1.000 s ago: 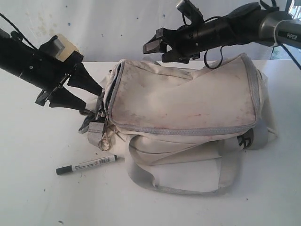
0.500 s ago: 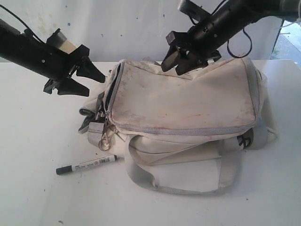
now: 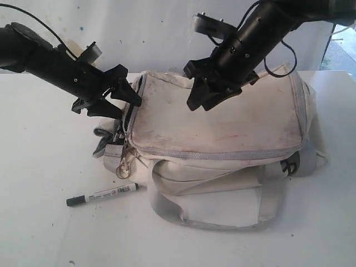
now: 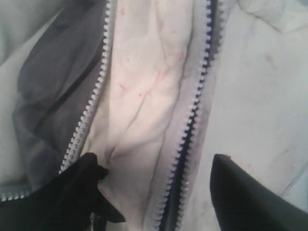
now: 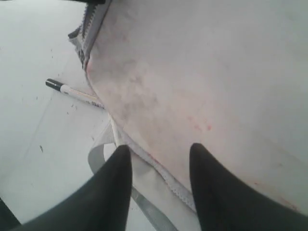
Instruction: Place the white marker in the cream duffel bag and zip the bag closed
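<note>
Two sets of jaws stood empty on my screens: my left gripper [image 3: 127, 107] spread wide at the cream duffel bag's [image 3: 222, 122] unzipped end, nearest the table's [image 3: 44, 156] left edge, and the right gripper [image 3: 199, 105], partly closed, above its top panel. The white marker [image 3: 103, 194] lay on the table toward the front-left corner, just beside a grey strap [image 3: 167, 210].

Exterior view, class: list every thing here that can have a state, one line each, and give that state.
cream duffel bag: zipper open at its left end, not yet closed.
white marker: capped, lying on the table outside the bag.
left gripper: open, empty, at the open zipper.
right gripper: partly closed, empty, over the bag's top panel.
</note>
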`<state>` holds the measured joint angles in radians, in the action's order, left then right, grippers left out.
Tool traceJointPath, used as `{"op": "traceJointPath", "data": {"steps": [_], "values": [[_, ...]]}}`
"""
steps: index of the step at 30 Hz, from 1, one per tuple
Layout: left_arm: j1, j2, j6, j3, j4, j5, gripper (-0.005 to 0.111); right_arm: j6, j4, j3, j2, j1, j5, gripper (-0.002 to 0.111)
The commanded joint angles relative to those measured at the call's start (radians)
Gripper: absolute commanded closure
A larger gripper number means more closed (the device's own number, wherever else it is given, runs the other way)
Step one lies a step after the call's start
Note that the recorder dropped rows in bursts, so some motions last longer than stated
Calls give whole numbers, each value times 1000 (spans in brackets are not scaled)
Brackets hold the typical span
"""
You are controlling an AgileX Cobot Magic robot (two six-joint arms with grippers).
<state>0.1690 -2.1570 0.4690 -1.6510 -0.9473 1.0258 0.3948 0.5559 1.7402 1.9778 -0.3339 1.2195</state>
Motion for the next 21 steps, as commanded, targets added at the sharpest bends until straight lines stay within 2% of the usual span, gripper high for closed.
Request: {"op": "traceJointPath", "data": {"steps": [1,3,6,11,16,21], "values": [[6,3,5,-1,11,-24,37,15,-10,-41,-21,-68,2,72],[6,3,-1,-1,6,-27,48,15,-6,-43,-21,-97,-2,72],[6,3,-1,-1,6,-31,73,-5,-4,-43,-21,-127,-47,72],[6,3,1,-1,-45,-32,106,-27,1,-43,-19,-143,-75,72],[2,3,2,-1,-97,-26,107,-36,28,-43,0,-143,-75,72],[-18,3,-3,-1,-127,9,107,-36,148,-43,38,-146,-77,71]]}}
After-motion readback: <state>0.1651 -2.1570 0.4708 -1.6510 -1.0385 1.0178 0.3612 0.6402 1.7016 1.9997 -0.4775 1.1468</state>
